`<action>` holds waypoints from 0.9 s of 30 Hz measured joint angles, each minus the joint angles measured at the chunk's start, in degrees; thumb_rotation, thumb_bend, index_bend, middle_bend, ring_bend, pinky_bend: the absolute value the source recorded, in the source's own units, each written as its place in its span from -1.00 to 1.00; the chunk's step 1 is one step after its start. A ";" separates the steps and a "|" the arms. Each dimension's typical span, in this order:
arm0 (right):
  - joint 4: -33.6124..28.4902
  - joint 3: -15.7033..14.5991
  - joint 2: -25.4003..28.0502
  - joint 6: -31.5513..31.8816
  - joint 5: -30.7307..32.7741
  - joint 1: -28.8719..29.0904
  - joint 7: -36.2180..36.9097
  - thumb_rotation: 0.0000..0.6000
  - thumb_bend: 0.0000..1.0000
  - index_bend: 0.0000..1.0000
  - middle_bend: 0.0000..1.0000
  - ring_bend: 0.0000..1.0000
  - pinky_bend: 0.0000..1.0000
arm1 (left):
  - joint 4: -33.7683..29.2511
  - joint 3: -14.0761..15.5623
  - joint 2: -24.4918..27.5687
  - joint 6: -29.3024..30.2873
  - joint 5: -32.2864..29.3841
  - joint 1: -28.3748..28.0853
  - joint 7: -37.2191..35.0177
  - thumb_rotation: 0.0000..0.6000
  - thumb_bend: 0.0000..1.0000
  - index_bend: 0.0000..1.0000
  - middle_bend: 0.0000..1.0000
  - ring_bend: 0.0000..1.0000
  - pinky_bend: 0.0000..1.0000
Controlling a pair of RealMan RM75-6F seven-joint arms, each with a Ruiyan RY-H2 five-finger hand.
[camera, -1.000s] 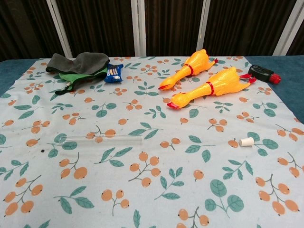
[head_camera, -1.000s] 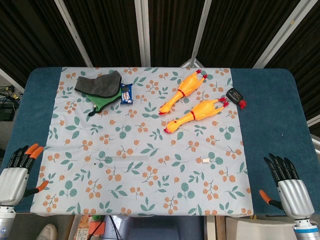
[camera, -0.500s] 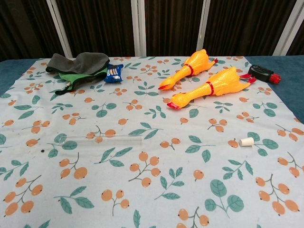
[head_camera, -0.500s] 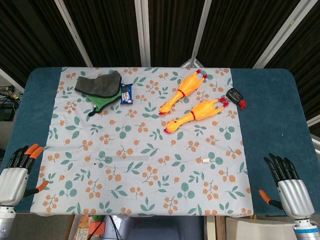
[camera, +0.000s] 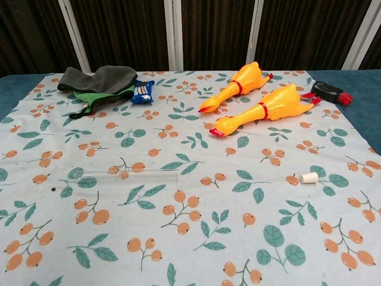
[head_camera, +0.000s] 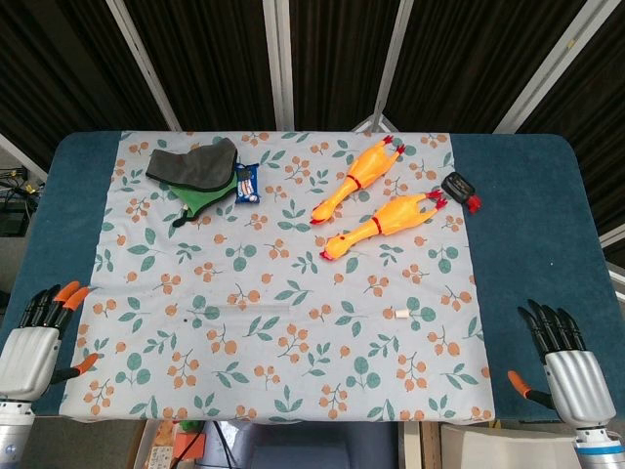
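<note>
My left hand (head_camera: 34, 342) hovers at the near left corner of the table, fingers spread, holding nothing. My right hand (head_camera: 563, 357) is at the near right corner, also spread and empty. Neither hand shows in the chest view. A clear glass tube (camera: 126, 176) lies flat on the floral cloth (head_camera: 293, 352), faint in the head view as the tube (head_camera: 252, 308). A small white stopper (camera: 309, 177) lies to its right, seen from above as the stopper (head_camera: 401, 314). Two yellow rubber chickens (head_camera: 357, 179) (head_camera: 383, 224) lie side by side further back.
A grey and green cloth bundle (head_camera: 195, 172) sits at the back left, with a small blue packet (head_camera: 246, 182) beside it. A black and red device (head_camera: 460, 188) lies at the back right on the blue table (head_camera: 527, 225). Dark curtains hang behind.
Both hands have stayed where they were. Nothing on the cloth has moved.
</note>
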 measured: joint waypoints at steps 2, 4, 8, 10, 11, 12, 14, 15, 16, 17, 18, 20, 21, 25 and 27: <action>-0.05 -0.05 0.03 0.00 -0.17 0.00 -0.13 1.00 -0.46 -1.00 -1.00 -1.00 -1.00 | -0.64 -0.28 -0.10 -0.41 -0.37 -0.31 0.22 1.00 -0.77 -0.79 -0.92 -1.00 -1.00; -0.08 -0.12 0.01 0.03 -0.37 0.00 -0.27 1.00 -0.46 -1.00 -1.00 -1.00 -1.00 | -1.51 -0.65 -0.14 -1.05 -1.08 -0.70 0.53 1.00 -0.74 -0.78 -0.91 -1.00 -1.00; -0.22 -0.07 0.06 -0.09 -0.02 -0.02 0.04 1.00 -0.46 -1.00 -1.00 -1.00 -1.00 | -3.20 -2.42 -0.57 -3.18 -3.12 -2.61 3.13 1.00 -0.70 -0.73 -0.87 -1.00 -1.00; -0.27 -0.04 0.13 -0.16 0.08 -0.01 0.17 1.00 -0.46 -1.00 -1.00 -1.00 -1.00 | -3.92 -3.36 -1.18 -4.48 -4.62 -3.70 4.93 1.00 -0.66 -0.69 -0.83 -1.00 -1.00; -0.28 -0.05 0.15 -0.19 0.08 0.00 0.20 1.00 -0.46 -1.00 -1.00 -1.00 -1.00 | -4.49 -3.97 -1.70 -5.47 -5.92 -4.45 6.15 1.00 -0.63 -0.65 -0.79 -1.00 -1.00; -0.29 -0.06 0.15 -0.21 0.07 0.00 0.19 1.00 -0.46 -1.00 -1.00 -1.00 -1.00 | -4.92 -4.46 -2.17 -6.28 -7.06 -5.05 7.08 1.00 -0.61 -0.63 -0.76 -1.00 -1.00; -0.33 -0.07 0.14 -0.23 0.06 0.00 0.17 1.00 -0.46 -1.00 -1.00 -1.00 -1.00 | -5.79 -5.65 -3.45 -8.18 -10.14 -6.58 9.50 1.00 -0.58 -0.60 -0.67 -1.00 -1.00; -0.35 -0.07 0.14 -0.25 0.07 0.00 0.16 1.00 -0.46 -1.00 -1.00 -1.00 -1.00 | -6.08 -6.19 -4.11 -8.99 -11.62 -7.31 10.69 1.00 -0.57 -0.58 -0.64 -1.00 -1.00; -0.35 -0.06 0.14 -0.25 0.08 0.00 0.16 1.00 -0.46 -1.00 -1.00 -1.00 -1.00 | -6.31 -6.75 -4.86 -9.80 -13.17 -8.09 11.99 1.00 -0.56 -0.56 -0.62 -1.00 -1.00; -0.36 -0.06 0.14 -0.26 0.10 0.00 0.17 1.00 -0.46 -1.00 -1.00 -1.00 -1.00 | -6.55 -7.49 -5.92 -10.80 -15.27 -9.15 13.79 1.00 -0.54 -0.54 -0.59 -1.00 -1.00; -0.36 -0.05 0.14 -0.28 0.14 0.00 0.19 1.00 -0.46 -1.00 -1.00 -1.00 -1.00 | -6.65 -8.04 -6.79 -11.50 -16.83 -9.99 15.18 1.00 -0.53 -0.52 -0.57 -1.00 -1.00; -0.35 -0.03 0.16 -0.37 0.25 0.02 0.30 1.00 -0.46 -1.00 -1.00 -1.00 -1.00 | -6.64 -9.23 -8.99 -12.88 -20.14 -11.96 18.54 1.00 -0.50 -0.47 -0.53 -1.00 -1.00; -0.34 -0.02 0.17 -0.43 0.31 0.03 0.39 1.00 -0.46 -1.00 -1.00 -1.00 -1.00 | -6.51 -9.67 -9.97 -13.31 -21.45 -12.79 20.08 1.00 -0.47 -0.42 -0.51 -1.00 -1.00; -0.36 0.03 0.35 -0.58 0.54 0.08 0.80 1.00 -0.46 -1.00 -1.00 -1.00 -1.00 | -5.52 -11.52 -15.42 -14.77 -28.46 -16.80 27.47 1.00 -0.38 -0.32 -0.47 -1.00 -1.00; -0.41 0.03 0.38 -0.58 0.53 0.08 0.83 1.00 -0.46 -1.00 -1.00 -1.00 -1.00 | -5.02 -12.39 -18.62 -14.86 -32.22 -18.88 30.88 1.00 -0.37 -0.29 -0.44 -1.00 -1.00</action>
